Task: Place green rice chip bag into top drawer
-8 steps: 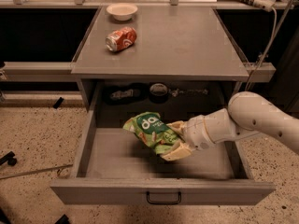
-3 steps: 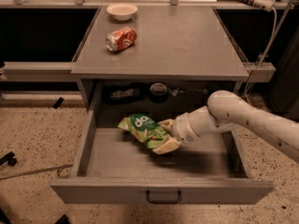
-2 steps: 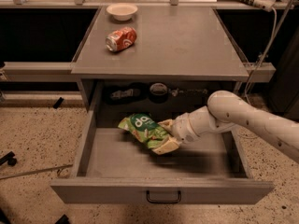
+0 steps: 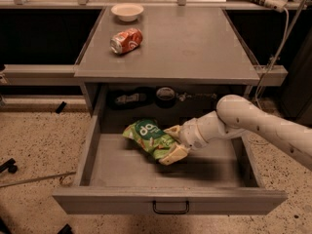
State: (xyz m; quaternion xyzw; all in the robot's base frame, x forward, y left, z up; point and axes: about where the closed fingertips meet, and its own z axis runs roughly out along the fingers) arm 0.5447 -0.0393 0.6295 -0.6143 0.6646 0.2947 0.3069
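Note:
The top drawer (image 4: 165, 204) is pulled wide open below the grey table top, with a small black handle at the centre of its front panel. The green rice chip bag (image 4: 147, 137) lies inside it, left of centre, crinkled, its white lettering facing up. My gripper (image 4: 172, 143) reaches in from the right on a white arm and its tan fingers (image 4: 174, 155) are open around the bag's right end, low over the drawer floor.
A red-orange soda can (image 4: 126, 40) lies on its side on the table top (image 4: 195, 48), with a white bowl (image 4: 127, 11) behind it. Dark items sit in the recess behind the drawer. Speckled floor lies to the left and right.
The gripper and bag moved left and toward the drawer's back since the earliest frame. Over the last second they have stayed almost still.

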